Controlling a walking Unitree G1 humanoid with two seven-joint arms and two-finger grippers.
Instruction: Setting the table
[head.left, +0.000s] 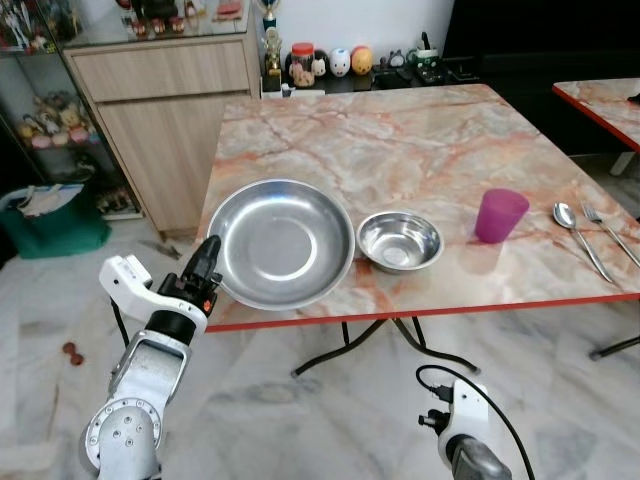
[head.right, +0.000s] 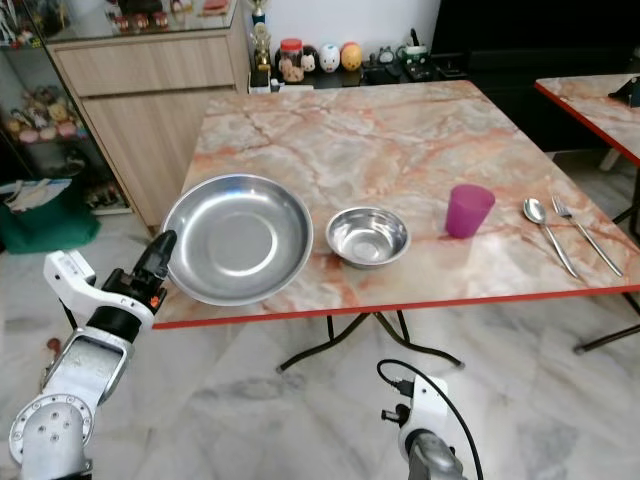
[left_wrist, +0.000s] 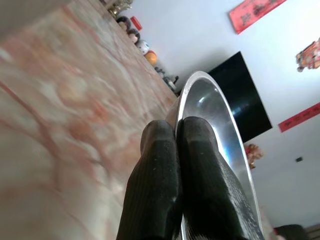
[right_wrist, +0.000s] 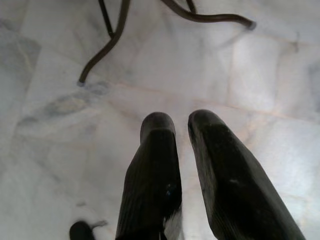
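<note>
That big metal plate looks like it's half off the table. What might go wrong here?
The left hand pinches only the thin rim of the large steel plate, which overhangs the table edge; if the grip slips, it may tip onto the floor. Lowered too far inward, the plate could bump the small steel bowl and nudge it toward the purple cup. The right hand hangs low over the floor, too far to help.

Plate (head.left: 279, 241) left, bowl (head.left: 399, 241) mid, cup (head.left: 499, 215) right.

No writing, label or number anywhere is clear enough to read.
</note>
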